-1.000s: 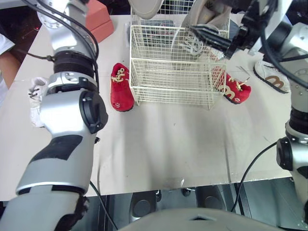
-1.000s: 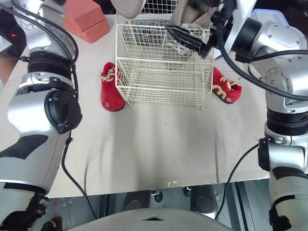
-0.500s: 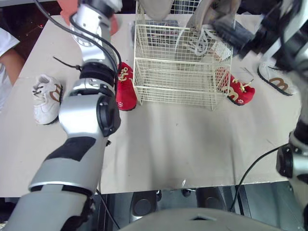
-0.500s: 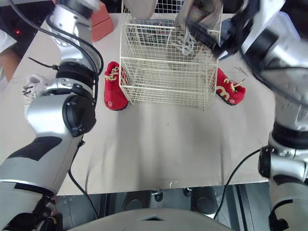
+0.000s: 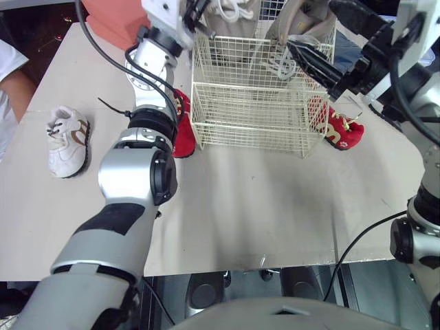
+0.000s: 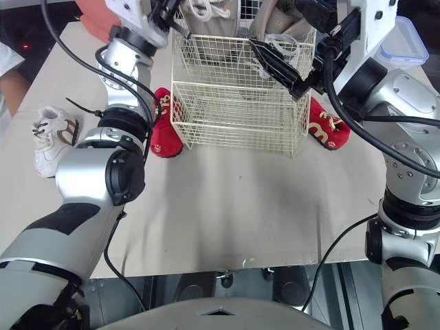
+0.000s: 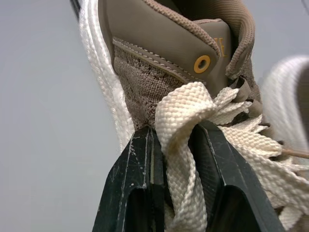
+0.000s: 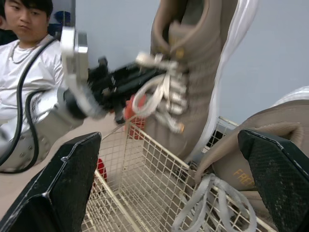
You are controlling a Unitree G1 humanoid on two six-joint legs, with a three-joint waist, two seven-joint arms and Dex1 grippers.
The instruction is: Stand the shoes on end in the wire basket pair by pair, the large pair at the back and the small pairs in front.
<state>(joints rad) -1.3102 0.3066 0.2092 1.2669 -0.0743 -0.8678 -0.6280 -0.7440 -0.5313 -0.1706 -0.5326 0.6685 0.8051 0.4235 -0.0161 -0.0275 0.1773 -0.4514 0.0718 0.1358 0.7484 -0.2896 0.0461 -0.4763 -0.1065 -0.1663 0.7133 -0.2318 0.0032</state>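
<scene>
The white wire basket [image 5: 254, 103] stands mid-table. My left gripper [image 7: 176, 133] is shut on the cream laces of a large taupe shoe [image 7: 164, 43], holding it upright over the basket's back left corner [image 5: 227, 14]. The other large taupe shoe [image 6: 275, 20] stands on end at the back right, between the spread fingers of my open right gripper [image 6: 275, 24]. One small red shoe [image 5: 180, 127] lies left of the basket, partly behind my left arm. Its mate [image 5: 337, 127] lies right of the basket. A small white shoe [image 5: 67, 141] lies far left.
A salmon box [image 5: 117, 20] sits at the table's back left. A clear plastic container [image 6: 405, 41] is at the back right. A person stands behind the table [image 8: 24, 48], and a sleeve [image 5: 7, 89] shows at the left edge.
The head camera has shifted. My left arm has swung in toward the basket's back left, still carrying its large shoe. The right gripper stays open around the other large shoe.
</scene>
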